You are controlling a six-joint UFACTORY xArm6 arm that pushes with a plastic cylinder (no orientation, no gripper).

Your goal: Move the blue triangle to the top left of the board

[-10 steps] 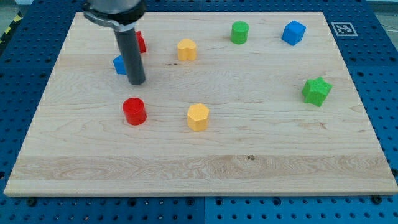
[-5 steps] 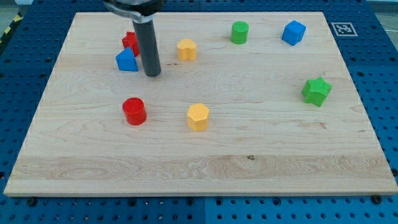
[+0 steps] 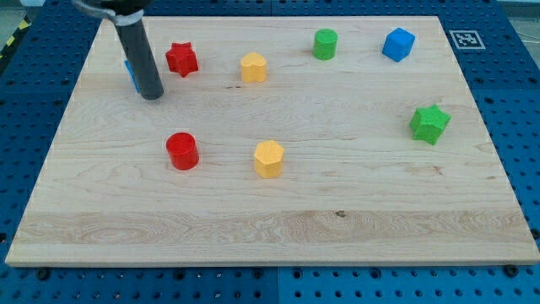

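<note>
The blue triangle (image 3: 130, 73) sits near the board's top left, almost wholly hidden behind my rod; only a sliver shows at the rod's left edge. My tip (image 3: 152, 95) rests on the board just right of and below the triangle, touching or nearly touching it. The red star (image 3: 180, 59) lies just to the right of the rod.
A yellow block (image 3: 253, 67), a green cylinder (image 3: 325, 43) and a blue cube (image 3: 398, 44) lie along the top. A green star (image 3: 429, 123) is at the right. A red cylinder (image 3: 181, 150) and a yellow hexagon (image 3: 268, 158) sit mid-board.
My tip swung round to the triangle's right side, then moved left, pushing the blue triangle left and slightly up. The red star is now uncovered.
</note>
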